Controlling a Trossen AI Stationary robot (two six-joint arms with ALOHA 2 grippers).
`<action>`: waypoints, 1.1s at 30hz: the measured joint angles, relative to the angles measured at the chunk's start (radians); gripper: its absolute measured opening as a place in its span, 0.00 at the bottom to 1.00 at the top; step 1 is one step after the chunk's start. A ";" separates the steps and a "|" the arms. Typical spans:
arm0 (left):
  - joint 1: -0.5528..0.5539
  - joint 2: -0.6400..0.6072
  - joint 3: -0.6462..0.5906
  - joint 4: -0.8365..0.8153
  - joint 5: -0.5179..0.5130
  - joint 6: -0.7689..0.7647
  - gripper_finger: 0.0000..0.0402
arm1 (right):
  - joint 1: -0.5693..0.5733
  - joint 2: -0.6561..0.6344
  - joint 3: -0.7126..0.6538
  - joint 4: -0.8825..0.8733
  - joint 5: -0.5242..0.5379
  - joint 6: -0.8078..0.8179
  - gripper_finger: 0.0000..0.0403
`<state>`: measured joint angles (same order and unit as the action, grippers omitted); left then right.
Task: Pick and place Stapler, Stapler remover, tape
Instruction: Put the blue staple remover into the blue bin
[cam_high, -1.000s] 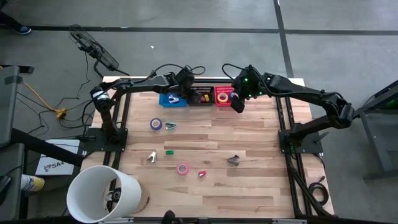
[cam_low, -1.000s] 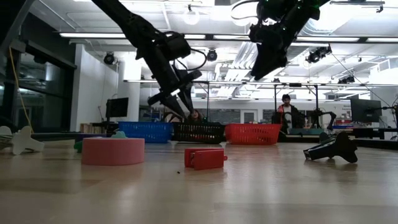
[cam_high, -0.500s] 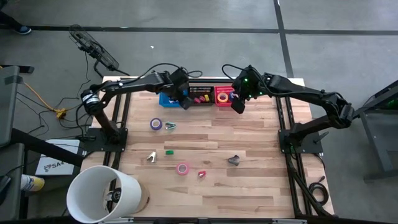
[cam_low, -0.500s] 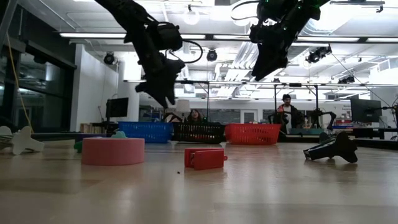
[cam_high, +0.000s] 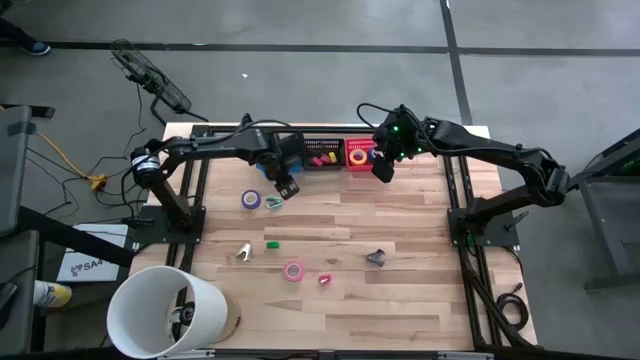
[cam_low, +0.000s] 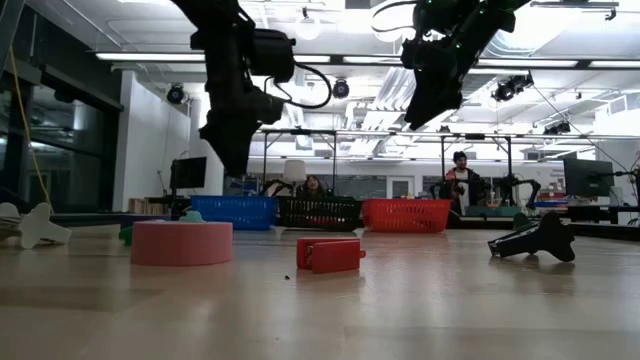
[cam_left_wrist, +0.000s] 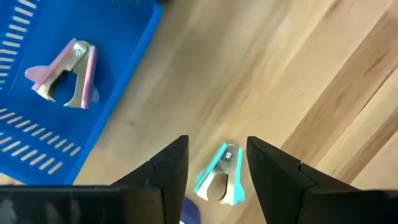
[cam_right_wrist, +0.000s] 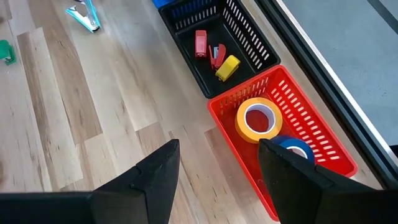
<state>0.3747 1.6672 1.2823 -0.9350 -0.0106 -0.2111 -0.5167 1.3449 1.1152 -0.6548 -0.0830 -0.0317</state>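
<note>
My left gripper (cam_high: 286, 188) (cam_left_wrist: 217, 163) is open and hovers over the teal staple remover (cam_left_wrist: 219, 178) (cam_high: 273, 203), which lies flat on the table with a finger on either side above it. The purple tape (cam_high: 251, 200) lies just beside it. A pink staple remover (cam_left_wrist: 65, 71) rests in the blue basket (cam_left_wrist: 118, 93). My right gripper (cam_high: 383, 170) (cam_right_wrist: 217, 163) is open, raised above the table by the red basket (cam_right_wrist: 323, 134), which holds the yellow tape (cam_right_wrist: 258, 119) and the blue tape (cam_right_wrist: 292, 149). The pink tape (cam_high: 293, 270) (cam_low: 182, 242) lies flat nearer the front.
The black basket (cam_right_wrist: 252, 37) holds red and yellow staplers. On the table lie a green stapler (cam_high: 271, 243), a white staple remover (cam_high: 243, 252), a red stapler (cam_high: 325, 280) (cam_low: 328, 254) and a black staple remover (cam_high: 376, 258) (cam_low: 535, 238). A big white cylinder (cam_high: 165, 310) stands at the near left corner.
My left gripper has moved from above the blue basket toward the table's near edge, turning as it went, and now stands over the teal staple remover. The right arm has kept still.
</note>
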 joint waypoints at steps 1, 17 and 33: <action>-0.007 0.000 0.000 -0.001 0.000 0.000 0.39 | 0.000 0.000 0.000 0.000 0.000 -0.001 0.52; -0.049 0.057 0.000 -0.134 0.035 0.027 0.68 | 0.000 0.000 0.000 0.001 0.000 -0.002 0.52; -0.057 0.208 0.000 -0.132 -0.006 0.112 0.69 | 0.000 0.000 0.000 -0.015 -0.003 -0.005 0.52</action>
<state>0.3177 1.8750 1.2819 -1.0666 -0.0164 -0.0994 -0.5167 1.3445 1.1152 -0.6697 -0.0859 -0.0368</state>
